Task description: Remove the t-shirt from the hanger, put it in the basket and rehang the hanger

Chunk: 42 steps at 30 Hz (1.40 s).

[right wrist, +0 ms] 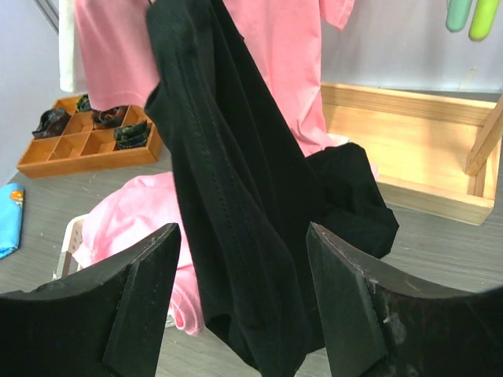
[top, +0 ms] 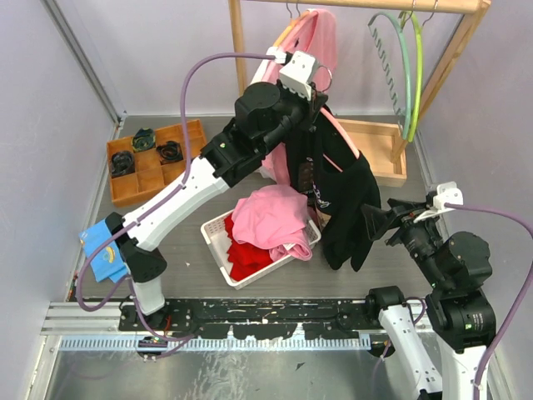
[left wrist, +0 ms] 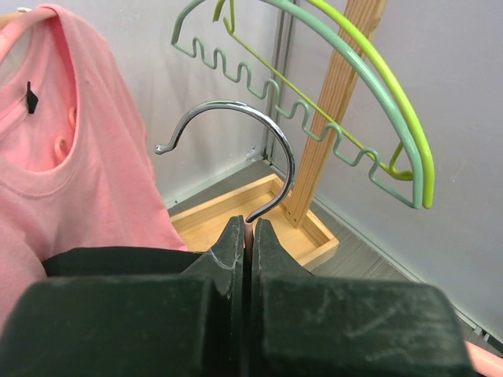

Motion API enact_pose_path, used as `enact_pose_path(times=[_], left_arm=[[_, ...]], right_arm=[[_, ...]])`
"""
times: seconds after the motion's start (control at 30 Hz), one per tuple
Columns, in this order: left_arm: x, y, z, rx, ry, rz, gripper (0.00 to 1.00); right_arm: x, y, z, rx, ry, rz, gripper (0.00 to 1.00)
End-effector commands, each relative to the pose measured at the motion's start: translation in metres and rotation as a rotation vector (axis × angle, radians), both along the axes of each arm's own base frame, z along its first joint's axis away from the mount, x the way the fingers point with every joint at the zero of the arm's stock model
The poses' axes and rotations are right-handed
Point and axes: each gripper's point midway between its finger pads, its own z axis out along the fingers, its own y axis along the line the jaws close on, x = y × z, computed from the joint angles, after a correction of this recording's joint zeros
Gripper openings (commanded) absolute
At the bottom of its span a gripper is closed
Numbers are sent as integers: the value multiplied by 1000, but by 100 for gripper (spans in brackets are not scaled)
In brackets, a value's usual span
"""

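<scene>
The black t-shirt (top: 343, 200) hung right of centre in the top view, draped over a pink hanger (top: 342, 134) and held clear of the table. Its lower hem reached down beside the white basket (top: 215, 240).

The left gripper (left wrist: 251, 232) was raised at upper centre. Its jaws were pressed almost together on the pink neck of the hanger, just below the metal hook (left wrist: 288, 153). The hook stood free in the air, off the wooden rail (top: 358, 5).

The right gripper (right wrist: 244, 236) sat at the right, level with the shirt's lower part. Its jaws were spread wide and held nothing. In the right wrist view the black fabric hung in the gap between the fingers (right wrist: 141, 290). Whether they touched it could not be told.

Behind the shirt, a pink t-shirt (top: 321, 37) hung from the rail at top centre. A teal hanger (left wrist: 314, 126) and a lime hanger (left wrist: 402, 102) hung at upper right, above the wooden base tray (top: 379, 146).

The basket, at lower centre, contained a pink garment (top: 271, 217) over a red garment (top: 248, 257). A compartment tray (top: 148, 167) with dark items lay at left. A blue item (top: 103, 250) lay at lower left, beside the left arm's base.
</scene>
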Motion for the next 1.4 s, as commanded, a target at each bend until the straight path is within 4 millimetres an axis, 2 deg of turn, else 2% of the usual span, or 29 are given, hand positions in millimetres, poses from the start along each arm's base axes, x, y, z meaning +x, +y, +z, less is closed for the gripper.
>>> enact_pose_path(times=[0.0,0.17,0.3,0.47,0.63,0.77,0.97,1.03,1.13,1.27,1.37], left_arm=[[-21,32,75,-155,-90,2,0],[-24,36,80,-167,-89,1,0],[-25,41,86,-178,-91,10,0],[-26,45,97,-199,-102,16,0],[-24,49,108,-216,-105,27,0],[-21,53,116,-247,-102,33,0],[-20,57,125,-288,-96,21,0],[-21,56,126,-294,-92,10,0],[-25,51,121,-284,-79,-19,0],[-28,47,109,-273,-55,-46,0],[-29,46,102,-263,-41,-55,0]], right_arm=[[-4,2,-7,-7,-1,17,71],[-11,1,-19,-4,22,16,64],[-15,2,-24,13,34,18,41],[-19,1,-23,21,40,14,20],[-22,3,-21,41,52,20,7],[-25,5,-26,67,77,21,1],[-25,3,-54,85,219,-7,1],[-27,1,-54,70,217,-9,3],[-34,-2,-29,73,95,-17,27],[-46,-1,6,86,-41,4,44],[-50,1,21,88,-93,24,49]])
